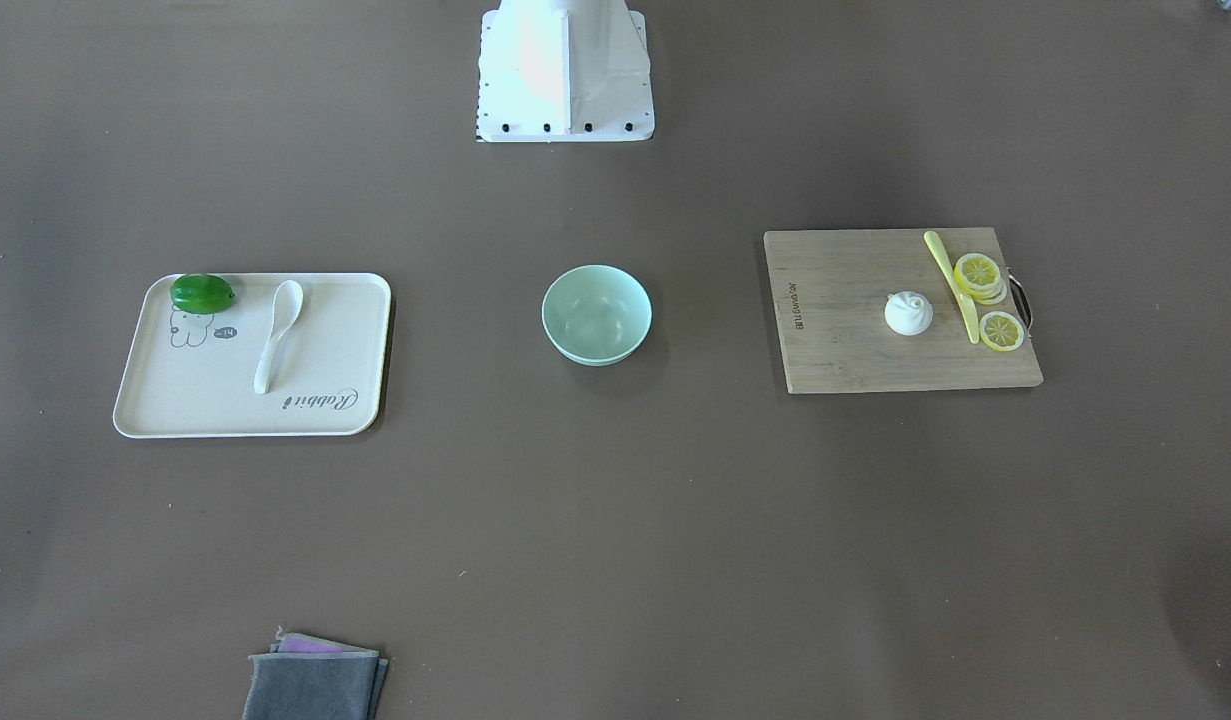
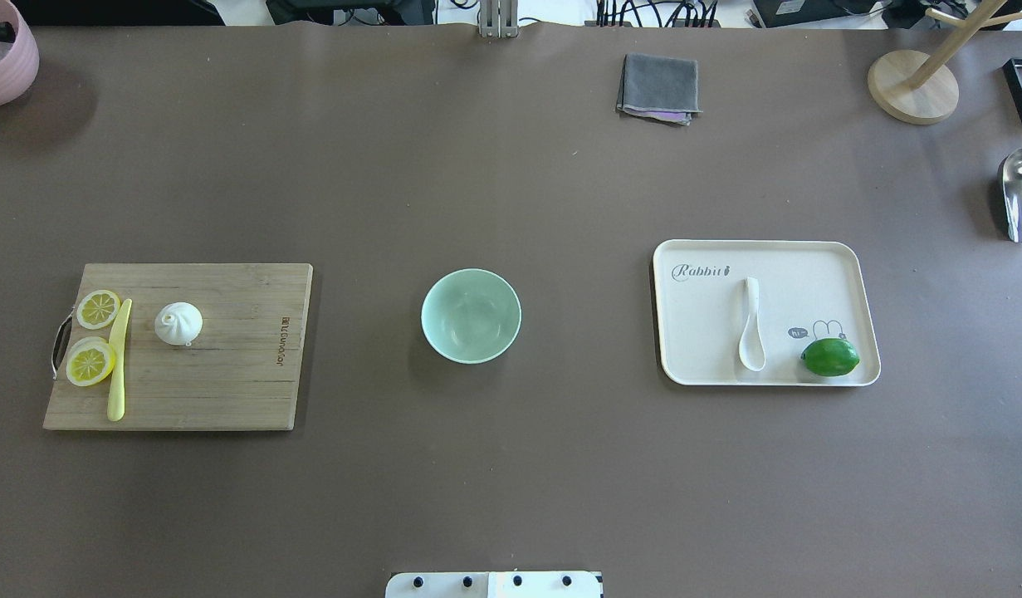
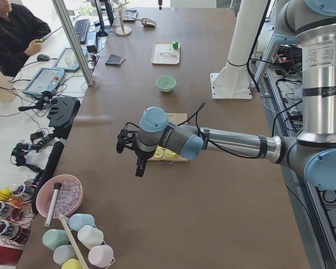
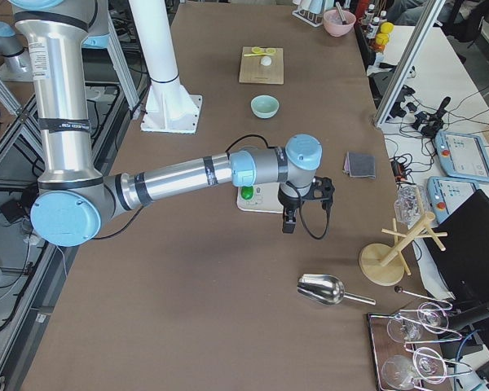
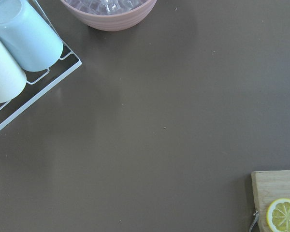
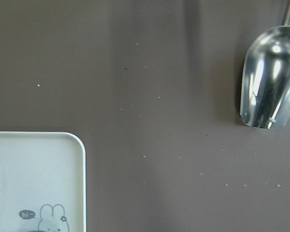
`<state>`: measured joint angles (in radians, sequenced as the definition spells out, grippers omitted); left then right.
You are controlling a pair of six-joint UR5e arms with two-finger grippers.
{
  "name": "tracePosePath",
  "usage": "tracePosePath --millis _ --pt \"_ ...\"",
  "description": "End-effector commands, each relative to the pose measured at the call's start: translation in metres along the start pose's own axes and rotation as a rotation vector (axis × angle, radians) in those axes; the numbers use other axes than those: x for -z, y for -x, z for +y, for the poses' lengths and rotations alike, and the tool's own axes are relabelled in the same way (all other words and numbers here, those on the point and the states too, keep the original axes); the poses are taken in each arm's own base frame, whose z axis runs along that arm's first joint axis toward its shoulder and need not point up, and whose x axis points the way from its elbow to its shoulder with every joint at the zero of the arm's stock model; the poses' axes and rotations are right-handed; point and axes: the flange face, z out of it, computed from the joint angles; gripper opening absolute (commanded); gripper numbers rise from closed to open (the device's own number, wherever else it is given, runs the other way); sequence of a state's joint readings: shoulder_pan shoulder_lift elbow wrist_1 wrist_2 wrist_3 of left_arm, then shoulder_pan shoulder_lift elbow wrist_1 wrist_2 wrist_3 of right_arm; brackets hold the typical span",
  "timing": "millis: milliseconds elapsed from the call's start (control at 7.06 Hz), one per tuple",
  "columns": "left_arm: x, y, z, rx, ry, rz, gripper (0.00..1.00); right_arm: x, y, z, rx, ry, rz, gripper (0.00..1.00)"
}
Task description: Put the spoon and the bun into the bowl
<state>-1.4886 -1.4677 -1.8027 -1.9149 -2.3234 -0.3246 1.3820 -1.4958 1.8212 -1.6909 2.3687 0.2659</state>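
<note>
The white spoon [image 2: 751,328] lies on a cream tray [image 2: 843,257] at the robot's right. The white pleated bun [image 2: 178,323] sits on a wooden cutting board [image 2: 237,374] at the robot's left. The mint-green bowl [image 2: 471,316] stands empty between them. Neither gripper shows in the overhead or front views. In the left side view, my left gripper [image 3: 139,168] hangs above the table near the board's outer end. In the right side view, my right gripper [image 4: 288,223] hangs near the tray's outer end. I cannot tell whether either is open or shut.
A green lime [image 2: 830,356] lies on the tray. A yellow knife [image 2: 117,365] and lemon slices [image 2: 91,362] lie on the board. A grey cloth [image 2: 658,87], metal scoop [image 2: 1021,195], wooden stand [image 2: 913,87], pink bowl [image 2: 4,62] and racked cups [image 5: 24,34] line the table's edges.
</note>
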Motion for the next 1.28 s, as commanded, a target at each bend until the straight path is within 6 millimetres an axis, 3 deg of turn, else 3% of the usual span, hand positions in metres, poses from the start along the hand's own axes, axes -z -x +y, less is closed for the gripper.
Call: tracePosePath --millis 0,142,283,425,567,709,850,992,1134 --pt "-0.002 -0.034 -0.02 -0.058 -0.032 0.034 0.98 -0.008 0.088 -0.012 0.133 -0.005 0.01 1.0" --pt "-0.017 -0.057 -0.019 -0.134 -0.034 0.063 0.98 -0.031 0.119 -0.011 0.19 0.03 0.009 1.0" --pt "-0.029 -0.067 -0.018 -0.197 -0.066 0.094 0.98 -0.046 0.141 -0.021 0.152 0.023 0.057 1.0" --pt "-0.039 -0.064 -0.015 -0.195 -0.065 0.107 0.98 -0.06 0.17 -0.015 0.123 0.008 0.028 1.0" --pt "-0.053 -0.077 -0.02 -0.099 -0.039 0.123 0.98 -0.085 0.205 -0.002 0.001 0.003 -0.011 1.0" --pt "-0.054 -0.095 -0.033 -0.09 -0.057 0.146 0.98 -0.11 0.231 0.007 -0.034 -0.001 -0.045 1.0" --pt "-0.086 -0.113 -0.028 -0.115 -0.005 0.145 0.98 -0.138 0.24 0.011 0.012 -0.029 -0.047 1.0" --pt "-0.086 -0.124 -0.034 -0.128 -0.013 0.152 0.98 -0.167 0.24 0.014 0.005 -0.046 0.002 1.0" --pt "-0.086 -0.127 -0.035 -0.132 -0.014 0.156 0.98 -0.182 0.239 0.017 -0.02 -0.033 0.009 1.0"
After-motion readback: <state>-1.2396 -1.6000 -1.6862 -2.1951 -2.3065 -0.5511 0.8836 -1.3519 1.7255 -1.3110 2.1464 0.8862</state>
